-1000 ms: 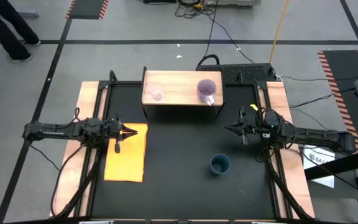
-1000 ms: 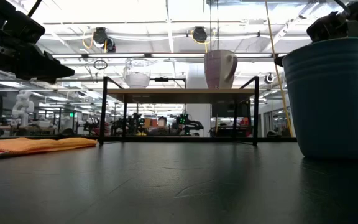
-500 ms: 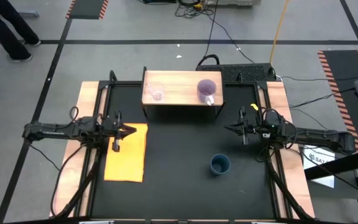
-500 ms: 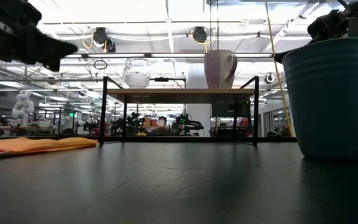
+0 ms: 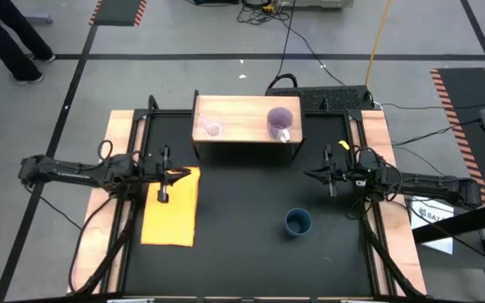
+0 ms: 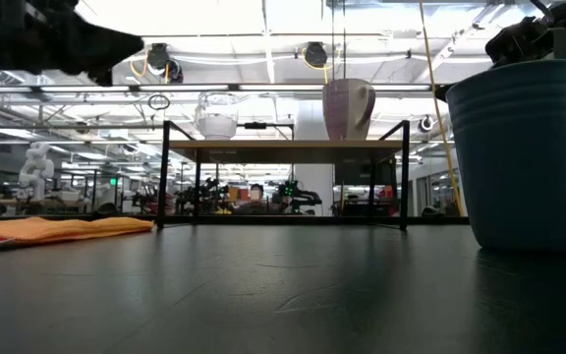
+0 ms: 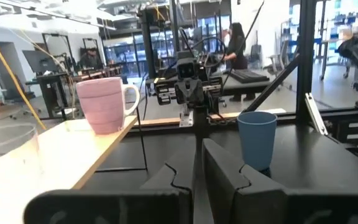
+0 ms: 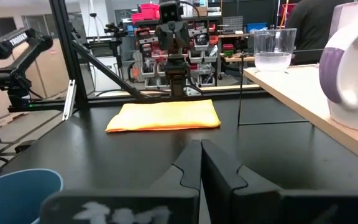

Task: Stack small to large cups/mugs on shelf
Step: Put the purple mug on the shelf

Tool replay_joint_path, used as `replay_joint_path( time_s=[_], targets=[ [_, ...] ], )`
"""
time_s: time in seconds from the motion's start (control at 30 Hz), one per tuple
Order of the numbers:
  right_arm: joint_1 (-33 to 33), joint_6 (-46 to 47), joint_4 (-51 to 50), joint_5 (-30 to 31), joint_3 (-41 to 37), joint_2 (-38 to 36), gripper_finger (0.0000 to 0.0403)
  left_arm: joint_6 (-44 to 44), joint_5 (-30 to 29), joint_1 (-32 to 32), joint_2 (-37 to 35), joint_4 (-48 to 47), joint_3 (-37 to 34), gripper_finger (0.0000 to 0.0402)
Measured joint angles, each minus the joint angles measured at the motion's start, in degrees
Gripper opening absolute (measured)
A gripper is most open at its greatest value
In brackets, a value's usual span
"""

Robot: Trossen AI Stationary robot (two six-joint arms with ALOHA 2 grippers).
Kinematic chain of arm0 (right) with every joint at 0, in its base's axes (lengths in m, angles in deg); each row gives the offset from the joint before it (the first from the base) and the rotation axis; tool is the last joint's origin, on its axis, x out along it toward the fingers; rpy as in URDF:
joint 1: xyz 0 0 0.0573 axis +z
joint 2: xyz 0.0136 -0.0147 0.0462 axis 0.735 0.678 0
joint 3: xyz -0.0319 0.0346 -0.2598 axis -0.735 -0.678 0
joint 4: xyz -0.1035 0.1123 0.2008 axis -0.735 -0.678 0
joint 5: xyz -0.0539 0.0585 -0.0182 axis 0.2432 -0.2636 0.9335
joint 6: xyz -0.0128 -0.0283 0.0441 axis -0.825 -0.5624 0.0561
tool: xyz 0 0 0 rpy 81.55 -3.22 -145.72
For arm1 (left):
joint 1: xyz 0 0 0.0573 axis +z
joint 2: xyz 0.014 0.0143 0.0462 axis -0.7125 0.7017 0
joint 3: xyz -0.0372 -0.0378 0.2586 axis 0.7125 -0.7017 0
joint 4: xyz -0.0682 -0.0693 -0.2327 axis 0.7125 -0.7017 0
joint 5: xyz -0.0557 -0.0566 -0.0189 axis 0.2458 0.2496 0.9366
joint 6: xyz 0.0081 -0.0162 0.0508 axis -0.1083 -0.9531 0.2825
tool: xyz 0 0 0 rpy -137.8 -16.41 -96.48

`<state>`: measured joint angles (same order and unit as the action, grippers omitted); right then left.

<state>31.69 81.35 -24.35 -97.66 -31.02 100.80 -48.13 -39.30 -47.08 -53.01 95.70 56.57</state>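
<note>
My left hand (image 5: 178, 175) hovers over the far end of the orange mat (image 5: 170, 212), near the left edge of the bench (image 5: 242, 252), with its fingers (image 7: 224, 174) pressed nearly together and nothing between them. My right hand (image 5: 314, 175) waits near the right edge of the bench, its fingers (image 8: 219, 171) closed tight and empty. The shelf (image 5: 244, 124) stands at the far edge of the bench, in the middle. On its left end sits the clear glass cup (image 5: 212, 125), and on its right end the light purple mug (image 5: 279, 123), the two well apart. The dark teal-blue cup (image 5: 298, 222) stands upright on the bench itself, right of centre and toward the near edge, apart from both hands
</note>
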Motion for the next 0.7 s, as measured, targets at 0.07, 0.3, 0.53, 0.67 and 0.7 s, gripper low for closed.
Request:
replay_joint_path(
  time_s=[0.07, 0.3, 0.53, 0.67, 0.7],
  targets=[
    [0.0, 0.0, 0.0, 0.0, 0.0, 0.0, 0.0000, 0.5, 0.2, 0.0, 3.7, 1.5, 2.1, 0.0033],
    [0.0, 0.2, 0.0, 0.0, 0.0, 0.0, 0.0000, 6.3, 2.1, 0.1, 15.2, 11.1, 4.3, 0.0033],
    [0.0, 0.2, -0.1, -0.1, 0.0, 0.0, 0.0000, 7.9, 5.5, 0.7, 23.9, 23.5, 4.3, 0.0033],
    [0.0, 0.2, -0.4, -0.1, 0.0, 0.0, 0.0000, 8.3, 4.9, 0.7, 26.8, 27.0, 4.3, 0.0033],
    [0.0, 0.2, -0.4, -0.1, 0.0, 0.0, 0.0000, 8.0, 4.1, 0.7, 27.4, 27.5, 4.4, 0.0033]
  ],
)
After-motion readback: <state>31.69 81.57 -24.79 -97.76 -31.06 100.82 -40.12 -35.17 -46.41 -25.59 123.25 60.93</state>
